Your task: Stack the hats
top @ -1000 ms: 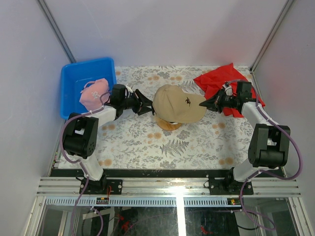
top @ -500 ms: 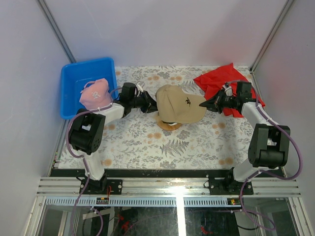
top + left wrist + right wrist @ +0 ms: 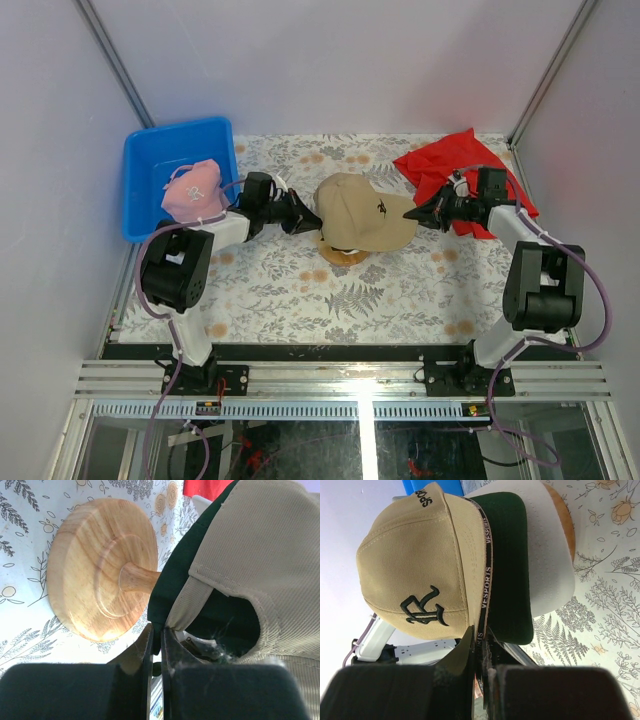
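Closing in, my left claw [image 3: 156,635] has snapped shut on the tan cap's [image 3: 365,210] rear edge while my right claw [image 3: 479,635] pinches its brim, so I can seat it on the stand [image 3: 95,570]; the pink cap [image 3: 192,190] waits in the bin [image 3: 150,150].

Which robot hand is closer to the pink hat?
Left. The left gripper is between the pink hat and tan hat; the right gripper is beyond the tan hat.
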`<state>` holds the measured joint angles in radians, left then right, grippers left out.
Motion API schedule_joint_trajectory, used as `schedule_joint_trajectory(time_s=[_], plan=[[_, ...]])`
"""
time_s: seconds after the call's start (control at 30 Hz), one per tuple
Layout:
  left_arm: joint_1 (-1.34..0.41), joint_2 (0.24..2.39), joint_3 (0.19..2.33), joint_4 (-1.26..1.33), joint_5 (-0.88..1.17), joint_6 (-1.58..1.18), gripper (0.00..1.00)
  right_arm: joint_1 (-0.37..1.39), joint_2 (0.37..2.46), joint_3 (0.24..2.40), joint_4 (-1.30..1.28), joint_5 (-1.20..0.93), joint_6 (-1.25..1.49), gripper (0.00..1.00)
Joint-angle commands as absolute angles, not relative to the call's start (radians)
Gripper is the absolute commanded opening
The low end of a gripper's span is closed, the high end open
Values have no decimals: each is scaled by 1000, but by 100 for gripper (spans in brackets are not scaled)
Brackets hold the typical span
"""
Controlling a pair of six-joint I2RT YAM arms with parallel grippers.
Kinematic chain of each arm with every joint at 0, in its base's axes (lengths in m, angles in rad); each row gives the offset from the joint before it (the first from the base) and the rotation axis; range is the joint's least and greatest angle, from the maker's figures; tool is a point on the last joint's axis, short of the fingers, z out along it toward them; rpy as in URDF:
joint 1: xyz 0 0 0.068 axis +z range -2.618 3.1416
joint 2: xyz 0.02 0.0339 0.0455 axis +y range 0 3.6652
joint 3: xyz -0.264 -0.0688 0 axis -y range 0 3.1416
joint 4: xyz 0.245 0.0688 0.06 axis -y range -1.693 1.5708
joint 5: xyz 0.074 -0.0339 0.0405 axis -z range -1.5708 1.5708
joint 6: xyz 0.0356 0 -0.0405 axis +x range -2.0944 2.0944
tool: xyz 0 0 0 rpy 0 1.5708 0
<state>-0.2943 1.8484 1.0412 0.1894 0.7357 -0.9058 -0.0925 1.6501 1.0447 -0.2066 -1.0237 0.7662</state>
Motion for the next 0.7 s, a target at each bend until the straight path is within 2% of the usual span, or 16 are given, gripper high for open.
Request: schedule_joint_trajectory(time_s=[0.0,0.2,0.27,0.37,0.43,0.53,0.67], plan=[[-287,1901,997,89,695,-814,0,-92,1697,1055,-304,-887,651,0],[-274,1930,987,72,685,-784,0,-93,1732,1086,-367,-814,583,4],[-268,1932,994,62,686,-778,0,-93,1742,1099,-380,-796,568,14],[-264,1927,1020,38,694,-767,0,-93,1740,1108,-378,-789,568,43],[-264,1920,1041,23,698,-763,0,-92,1733,1115,-381,-789,567,53],[-264,1910,1068,2,704,-758,0,-93,1714,1126,-390,-784,564,61],[-265,1900,1097,-23,711,-756,0,-93,1693,1134,-406,-774,557,63]])
